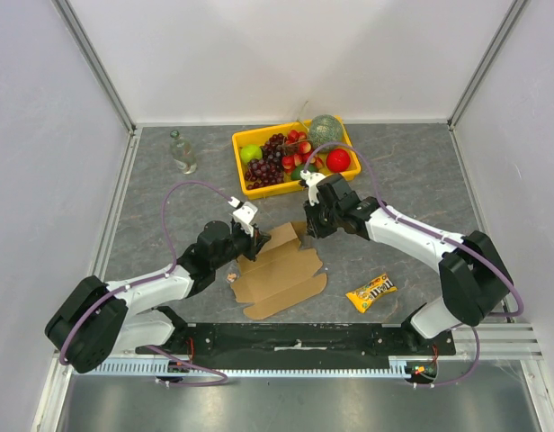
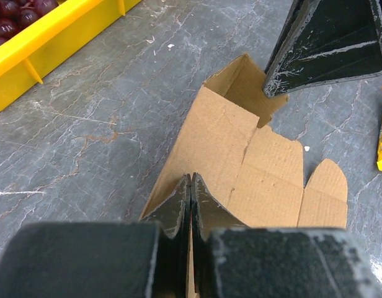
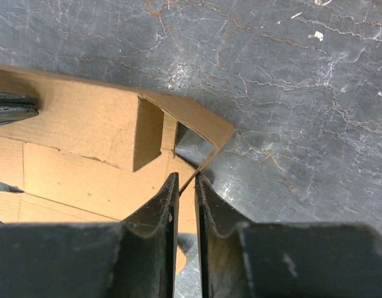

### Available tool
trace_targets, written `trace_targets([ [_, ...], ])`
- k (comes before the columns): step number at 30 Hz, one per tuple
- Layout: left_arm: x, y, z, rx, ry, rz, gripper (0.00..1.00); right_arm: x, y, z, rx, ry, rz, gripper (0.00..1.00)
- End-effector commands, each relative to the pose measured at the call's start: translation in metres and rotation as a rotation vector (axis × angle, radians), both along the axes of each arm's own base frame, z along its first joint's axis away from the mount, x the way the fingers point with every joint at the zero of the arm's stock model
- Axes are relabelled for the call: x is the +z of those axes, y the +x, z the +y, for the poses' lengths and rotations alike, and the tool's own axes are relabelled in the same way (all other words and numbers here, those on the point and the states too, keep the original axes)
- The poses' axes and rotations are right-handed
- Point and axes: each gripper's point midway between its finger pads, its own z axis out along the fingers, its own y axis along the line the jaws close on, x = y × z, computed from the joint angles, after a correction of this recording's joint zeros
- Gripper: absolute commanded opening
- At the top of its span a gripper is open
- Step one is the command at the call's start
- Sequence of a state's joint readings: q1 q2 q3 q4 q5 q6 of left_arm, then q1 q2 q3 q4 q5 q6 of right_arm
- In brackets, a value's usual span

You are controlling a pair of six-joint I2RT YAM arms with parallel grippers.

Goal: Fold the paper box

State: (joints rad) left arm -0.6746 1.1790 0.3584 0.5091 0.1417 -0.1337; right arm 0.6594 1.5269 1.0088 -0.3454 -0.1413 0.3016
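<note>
Brown paper box [image 1: 281, 270] pinched in both jaws.

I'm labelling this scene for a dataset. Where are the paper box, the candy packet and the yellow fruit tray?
paper box [image 1: 281, 277]: top view, flat middle panel.
candy packet [image 1: 370, 292]: top view, its centre.
yellow fruit tray [image 2: 61, 46]: left wrist view, outer side wall.

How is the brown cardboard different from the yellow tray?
The paper box is brown; the tray is yellow. The paper box lies mostly flat and empty; the tray is full of fruit. The left gripper and the right gripper pinch the paper box; neither touches the tray. Both sit on the grey table.
</note>
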Motion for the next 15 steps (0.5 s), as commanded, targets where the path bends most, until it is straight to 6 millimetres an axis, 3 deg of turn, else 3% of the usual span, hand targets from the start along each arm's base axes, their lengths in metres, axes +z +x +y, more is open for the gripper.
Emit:
trace_targets([
  [1,-0.01,-0.004,-0.001,-0.014,0.026,0.04,0.02,0.0,-0.001,0.01,0.011,0.033,0.004,0.17],
  [6,-0.01,-0.004,-0.002,-0.016,0.028,0.043,0.02,0.008,-0.002,0.015,0.018,0.068,0.0,0.05],
  [15,-0.011,-0.005,-0.002,-0.02,0.029,0.046,0.02,0.016,-0.007,0.023,0.038,0.115,0.011,0.01],
])
